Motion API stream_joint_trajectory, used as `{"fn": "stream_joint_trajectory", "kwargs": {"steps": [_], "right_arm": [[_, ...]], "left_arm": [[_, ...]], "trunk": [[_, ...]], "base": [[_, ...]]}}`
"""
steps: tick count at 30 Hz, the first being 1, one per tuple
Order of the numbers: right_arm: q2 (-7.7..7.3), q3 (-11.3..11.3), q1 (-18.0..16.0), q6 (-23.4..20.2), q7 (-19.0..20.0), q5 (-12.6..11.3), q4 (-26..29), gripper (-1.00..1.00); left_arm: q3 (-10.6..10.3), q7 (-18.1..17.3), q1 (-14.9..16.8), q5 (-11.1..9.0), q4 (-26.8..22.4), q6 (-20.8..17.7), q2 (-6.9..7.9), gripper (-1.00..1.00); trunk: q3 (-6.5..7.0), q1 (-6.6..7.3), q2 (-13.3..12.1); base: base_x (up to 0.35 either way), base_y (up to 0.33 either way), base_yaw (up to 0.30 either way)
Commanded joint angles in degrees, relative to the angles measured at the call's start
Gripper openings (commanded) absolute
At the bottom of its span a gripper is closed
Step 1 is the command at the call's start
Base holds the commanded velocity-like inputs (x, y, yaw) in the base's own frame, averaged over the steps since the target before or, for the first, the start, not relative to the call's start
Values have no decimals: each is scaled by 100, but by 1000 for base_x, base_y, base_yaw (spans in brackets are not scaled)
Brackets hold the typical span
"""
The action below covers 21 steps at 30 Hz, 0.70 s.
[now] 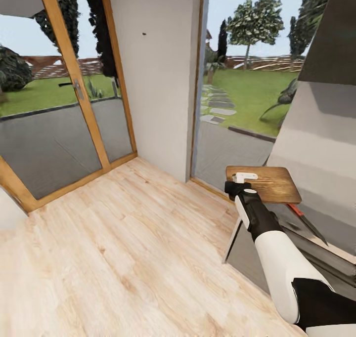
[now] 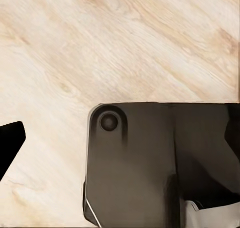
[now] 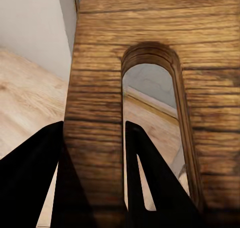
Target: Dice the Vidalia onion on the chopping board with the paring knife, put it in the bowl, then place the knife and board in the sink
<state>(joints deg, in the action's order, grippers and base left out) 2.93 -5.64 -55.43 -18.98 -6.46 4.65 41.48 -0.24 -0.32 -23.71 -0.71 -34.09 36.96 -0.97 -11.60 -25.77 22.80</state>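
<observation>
We hold the chopping board in our right claw, carried level out in front over the wooden floor, facing a white wall between glass doors onto a garden. In the right wrist view the board sits between the two dark fingers, one finger at the board's edge and the other at the long handle slot, so the claw is closed on the strip of wood beside that slot; that looks like the reason for the grip, since the slot gives a narrow bar to pinch and keeps the board flat. The paring knife shows in the head view below and to the right of the board, red handle up, dark blade pointing down and away, lying near the edge of a grey surface at our right; we cannot tell if it touches the board. The small white piece at the board's near edge is part of the claw. Left wrist view looks down at the floor past a dark robot part; the left claw's opening cannot be judged from it. Judging by the board in hand, we are likely carrying it toward the sink. The level hold probably guards against the board slipping out.
</observation>
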Motion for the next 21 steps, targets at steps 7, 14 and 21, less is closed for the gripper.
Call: {"fn": "stream_joint_trajectory", "kwargs": {"steps": [7, 14, 21], "right_arm": [[-3, -18, -3, -37, 13, 49, 9, -100], [-11, -25, -3, -52, 21, 45, 6, -100], [-13, -25, -3, -45, 15, 53, 9, -100]], "left_arm": [[-4, -3, -3, -7, -18, 5, 0, 100], [-2, -3, -3, 0, -18, 12, 0, 100], [-2, -3, -3, 0, -19, 7, 0, 100]], "trunk": [[-11, -1, 12], [-11, -1, 12], [-11, -1, 12]], "base": [[-201, -198, 42], [-26, -25, 3], [-1, -69, 0]]}}
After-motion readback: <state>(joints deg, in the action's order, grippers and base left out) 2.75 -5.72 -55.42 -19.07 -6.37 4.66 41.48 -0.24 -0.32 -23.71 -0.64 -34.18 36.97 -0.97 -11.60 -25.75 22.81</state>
